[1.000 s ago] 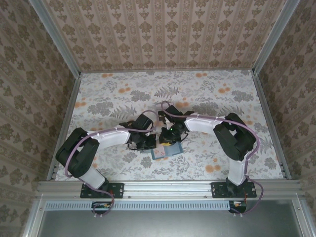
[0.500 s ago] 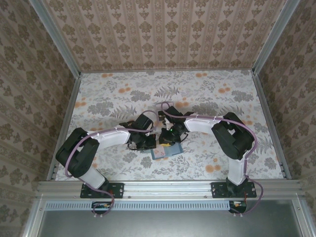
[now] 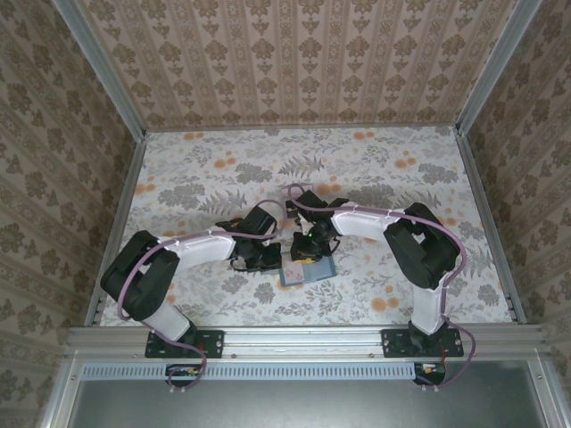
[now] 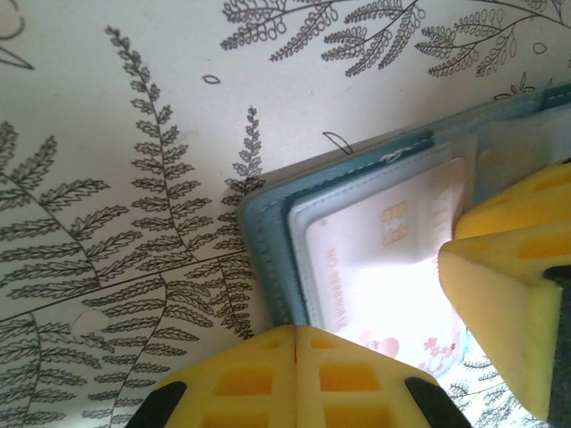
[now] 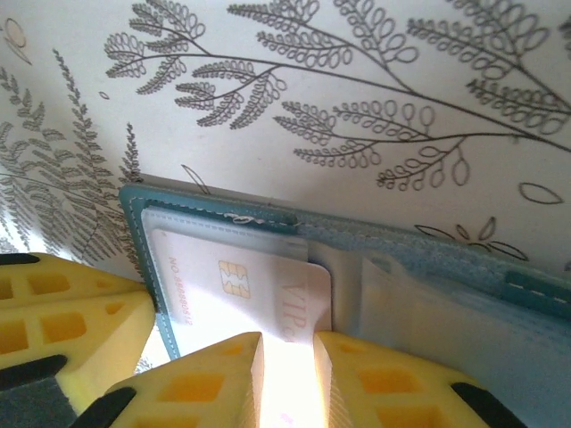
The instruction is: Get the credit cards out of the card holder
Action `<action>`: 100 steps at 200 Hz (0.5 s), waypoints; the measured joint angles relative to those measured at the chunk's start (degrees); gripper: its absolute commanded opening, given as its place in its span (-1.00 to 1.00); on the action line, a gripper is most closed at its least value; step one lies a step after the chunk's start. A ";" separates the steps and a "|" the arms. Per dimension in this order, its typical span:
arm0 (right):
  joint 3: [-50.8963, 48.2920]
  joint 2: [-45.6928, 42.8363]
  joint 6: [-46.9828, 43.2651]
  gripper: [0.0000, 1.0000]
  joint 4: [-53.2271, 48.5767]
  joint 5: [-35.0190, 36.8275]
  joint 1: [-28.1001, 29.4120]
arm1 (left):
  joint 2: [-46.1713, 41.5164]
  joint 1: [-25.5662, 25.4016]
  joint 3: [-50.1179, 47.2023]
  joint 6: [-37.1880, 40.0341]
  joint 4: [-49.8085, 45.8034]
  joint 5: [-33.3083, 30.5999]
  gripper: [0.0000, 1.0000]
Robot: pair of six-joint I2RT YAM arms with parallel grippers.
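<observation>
Count so far: one card holder point(image 3: 308, 270), lying open on the floral table point(image 3: 205, 178) near the middle, right between the two arms' ends. One credit card point(image 5: 223, 285) that I can see, pale pinkish with a gold chip and "VIP" on it. It's tucked in the clear pocket of one panel, with its end poking out toward the fold. Left gripper point(image 4: 294, 334) has its two yellow fingers pressed together on nothing, just beside the holder's edge. Right gripper point(image 5: 285, 343) has its fingers a little apart, a narrow gap, right over the card's free end. Can't tell if they actually touch the card.
</observation>
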 measured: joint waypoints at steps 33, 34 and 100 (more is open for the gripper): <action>0.39 -0.35 -0.63 -0.48 -1.73 1.36 0.07 | 0.22 0.00 -0.11 0.02 -0.20 -0.02 -0.86; 0.42 -0.35 -0.63 -0.48 -1.75 1.36 0.09 | 0.26 0.00 -0.11 0.02 -0.20 0.00 -0.86; 0.02 -0.90 0.63 -0.48 -0.22 -1.18 0.11 | 0.85 0.02 -0.15 0.02 -0.09 0.02 -0.88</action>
